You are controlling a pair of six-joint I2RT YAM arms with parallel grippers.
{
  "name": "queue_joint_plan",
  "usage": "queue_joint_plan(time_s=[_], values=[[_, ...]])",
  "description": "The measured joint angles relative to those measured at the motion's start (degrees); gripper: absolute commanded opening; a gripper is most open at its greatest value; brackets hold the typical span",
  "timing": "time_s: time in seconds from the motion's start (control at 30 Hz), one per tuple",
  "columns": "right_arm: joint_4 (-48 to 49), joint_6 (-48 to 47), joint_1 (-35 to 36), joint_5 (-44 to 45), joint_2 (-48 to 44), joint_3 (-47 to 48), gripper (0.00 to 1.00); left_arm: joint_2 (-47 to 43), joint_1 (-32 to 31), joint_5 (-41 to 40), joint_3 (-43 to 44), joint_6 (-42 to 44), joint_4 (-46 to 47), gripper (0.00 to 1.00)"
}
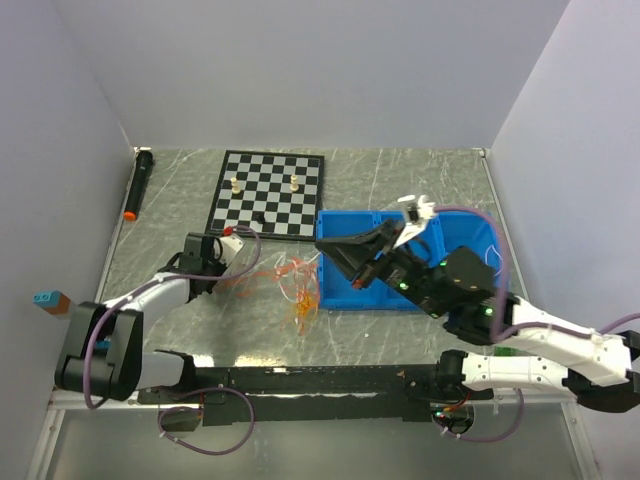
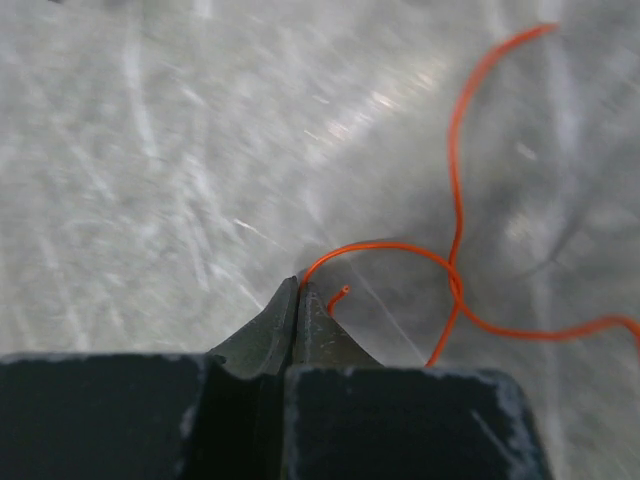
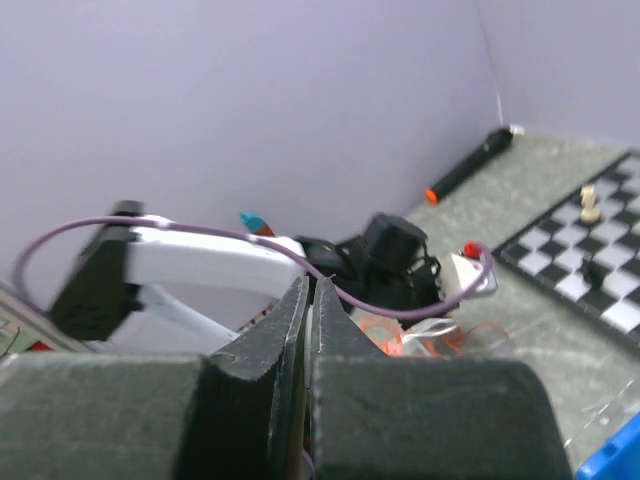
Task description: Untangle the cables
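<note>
The cables (image 1: pixel 300 290), thin orange, red and white strands, lie tangled on the table between the arms and show in the right wrist view as cables (image 3: pixel 440 338). My left gripper (image 1: pixel 213 272) is low at the tangle's left. It appears as the left gripper (image 2: pixel 297 285), shut on an orange cable (image 2: pixel 455 190) that leaves its tips, loops and crosses itself. My right gripper (image 1: pixel 320 246) hangs raised over the tangle's right side. In its own view the right gripper (image 3: pixel 308 283) is shut.
A blue bin (image 1: pixel 455 235) sits under the right arm. At the back is a chessboard (image 1: pixel 265 195) carrying a few pieces. A black marker (image 1: pixel 138 185) with an orange tip lies back left. A small blue and brown block (image 1: pixel 48 299) sits at the left wall.
</note>
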Motion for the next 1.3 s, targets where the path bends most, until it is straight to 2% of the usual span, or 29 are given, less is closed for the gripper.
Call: queue_joint_plan(time_s=[0.2, 0.47, 0.83, 1.17, 1.27, 1.3], values=[[-5.97, -7.93, 4.33, 2.54, -2.08, 9.49, 0.00, 5.81, -0.09, -8.17, 0.50, 0.94, 8.94, 0.01], [-10.34, -16.26, 5.07, 6.43, -6.40, 15.80, 0.00, 10.01, 0.94, -14.21, -0.28, 2.78, 17.38, 0.01], [-11.98, -21.40, 5.11, 8.92, -15.52, 18.05, 0.00, 11.34, 2.40, -15.19, 0.17, 2.93, 18.80, 0.01], [-10.43, -21.62, 5.11, 9.03, -19.21, 19.47, 0.00, 12.35, 2.60, -15.87, 1.14, 2.73, 18.56, 0.01], [-10.64, -20.70, 5.11, 8.96, -16.90, 19.96, 0.00, 11.98, 2.84, -14.88, 2.08, 1.97, 16.48, 0.10], [-10.75, -20.28, 5.11, 8.83, -15.47, 20.11, 0.00, 11.54, 3.04, -13.92, 2.71, 1.36, 14.69, 0.17]])
